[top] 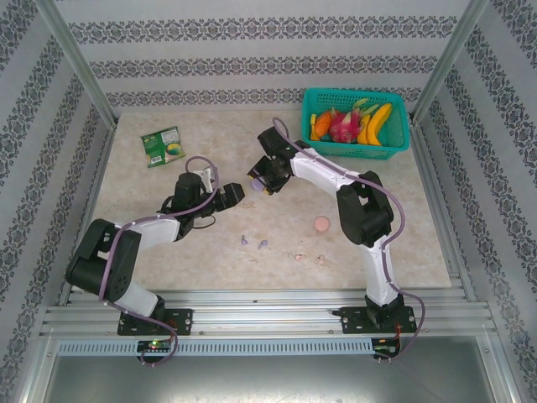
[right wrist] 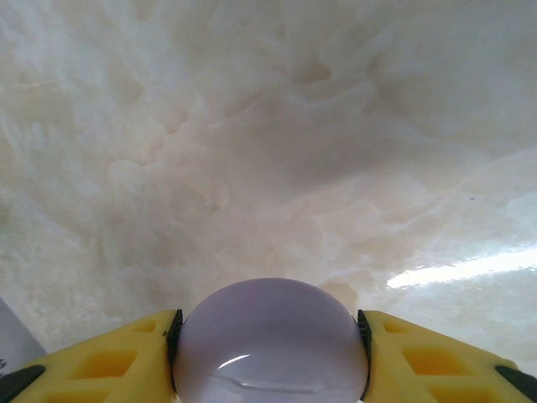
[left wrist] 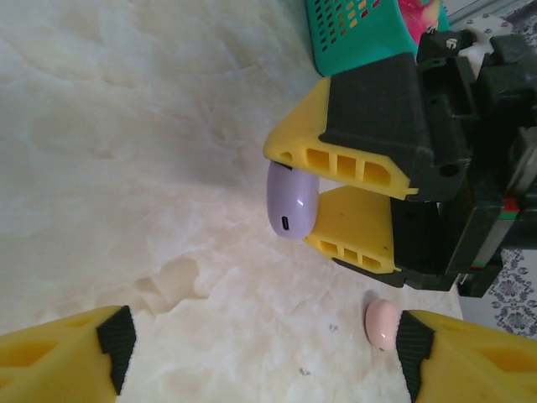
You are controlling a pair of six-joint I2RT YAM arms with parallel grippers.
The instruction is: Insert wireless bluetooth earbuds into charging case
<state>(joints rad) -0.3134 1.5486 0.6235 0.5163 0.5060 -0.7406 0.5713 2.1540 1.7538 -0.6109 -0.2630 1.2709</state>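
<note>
REMOTE CELL, TOP AND WRIST CAMERAS: My right gripper (top: 258, 183) is clamped on the lilac, rounded plastic charging case (left wrist: 291, 201). Its yellow fingers (right wrist: 436, 348) press the case from both sides over the middle of the pale, marble-patterned table (top: 168, 210). In the left wrist view the case's small dark port slot faces the lens. The case is held clear of the tabletop.

My left gripper (left wrist: 264, 353) stands just to the left of the case, jaws spread wide with nothing between them, and points toward it.

The wireless bluetooth earbuds (top: 244, 240) lie loose on the table on the near side, between the two arms. Two tiny pale lilac ones sit close together and, to their right, two tiny pale pink ones (top: 319, 260). All four are apart from both grippers.

A pale pink round disc (top: 321, 224) rests on the table just beyond the pink pair, beside the right arm's elbow. At the far right stands a teal plastic basket (top: 361, 152) holding yellow bananas (top: 377, 124) and other bright fruit. At the far left a green foil packet (top: 163, 146) lies flat.
</note>
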